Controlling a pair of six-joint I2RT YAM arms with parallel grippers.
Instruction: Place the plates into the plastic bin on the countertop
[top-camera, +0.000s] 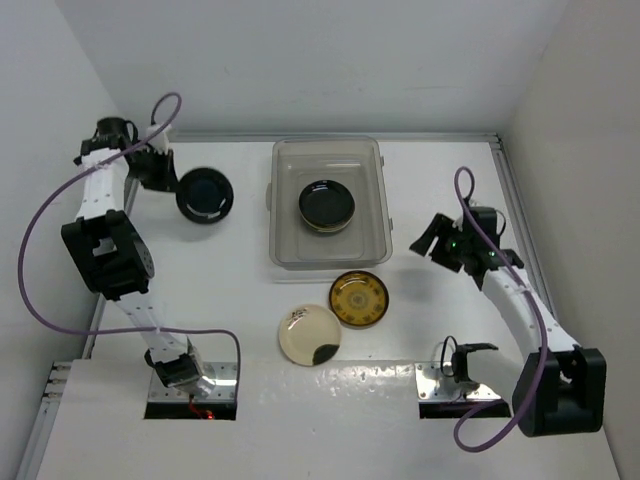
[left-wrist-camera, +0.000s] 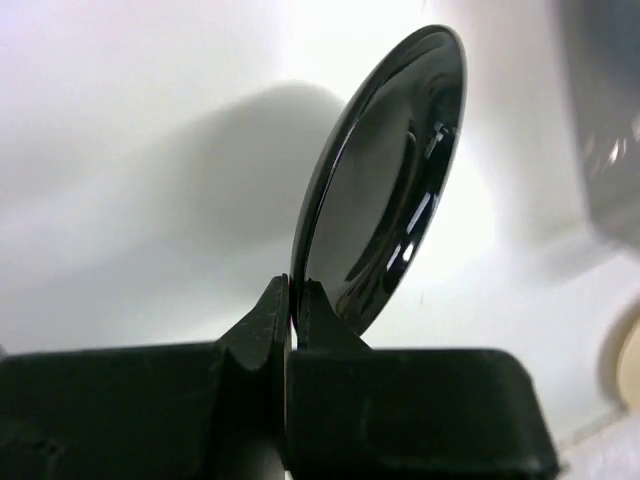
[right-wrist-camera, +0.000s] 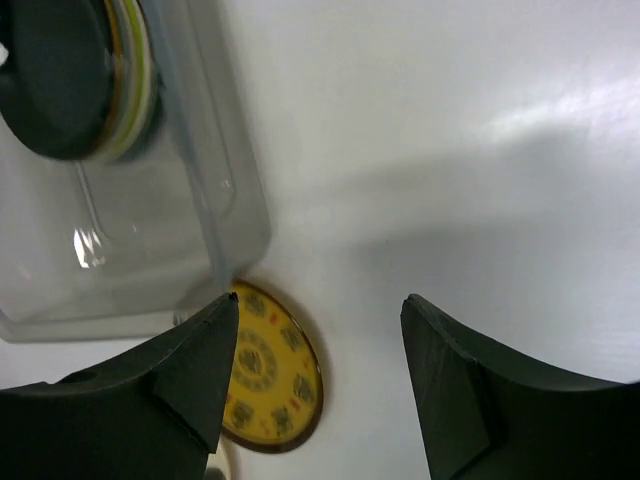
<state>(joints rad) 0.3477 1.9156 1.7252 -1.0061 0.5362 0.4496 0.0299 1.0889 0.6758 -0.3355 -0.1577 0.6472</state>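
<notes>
My left gripper (left-wrist-camera: 294, 288) is shut on the rim of a glossy black plate (left-wrist-camera: 385, 190), which hangs tilted above the countertop (top-camera: 230, 270) left of the plastic bin (top-camera: 283, 252). From above, that black plate (top-camera: 205, 195) sits at the left gripper (top-camera: 172, 181). Inside the bin lies a stack of plates with a black one (top-camera: 326, 204) on top. In front of the bin rest a yellow-brown patterned plate (top-camera: 359, 298) and a cream plate with a dark blotch (top-camera: 309, 335). My right gripper (right-wrist-camera: 318, 305) is open and empty, right of the bin (right-wrist-camera: 215, 215) and the yellow plate (right-wrist-camera: 268, 375).
White walls close in the countertop on the left, back and right. A metal rail (top-camera: 520, 215) runs along the right edge. Purple cables loop off both arms. The arm bases (top-camera: 185, 375) sit at the near edge.
</notes>
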